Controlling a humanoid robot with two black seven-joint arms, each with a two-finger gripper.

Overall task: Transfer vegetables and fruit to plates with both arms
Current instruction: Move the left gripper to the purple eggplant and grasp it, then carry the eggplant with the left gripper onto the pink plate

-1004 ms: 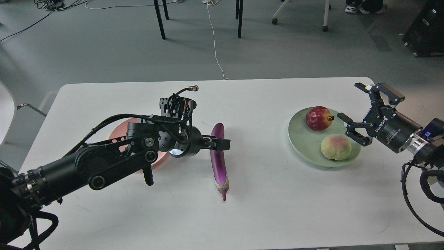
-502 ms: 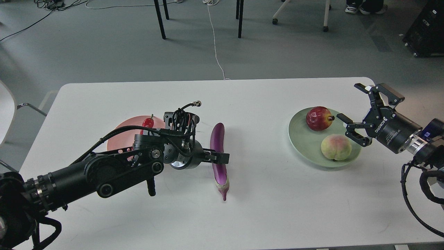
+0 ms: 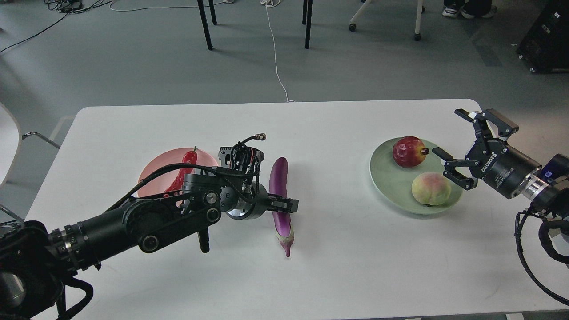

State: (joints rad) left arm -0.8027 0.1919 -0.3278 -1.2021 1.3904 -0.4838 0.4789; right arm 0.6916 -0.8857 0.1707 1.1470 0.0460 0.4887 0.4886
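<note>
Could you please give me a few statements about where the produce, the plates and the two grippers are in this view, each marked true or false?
1. The pomegranate and the peach both lie on the green plate. True.
2. The eggplant lies on the pink plate. False: it lies on the white table, to the right of that plate.
3. The chili pepper lies on the pink plate. True.
4. The right gripper holds the peach. False: its jaws are open and empty, beside the green plate.
5. The left gripper is at the eggplant. True.
</note>
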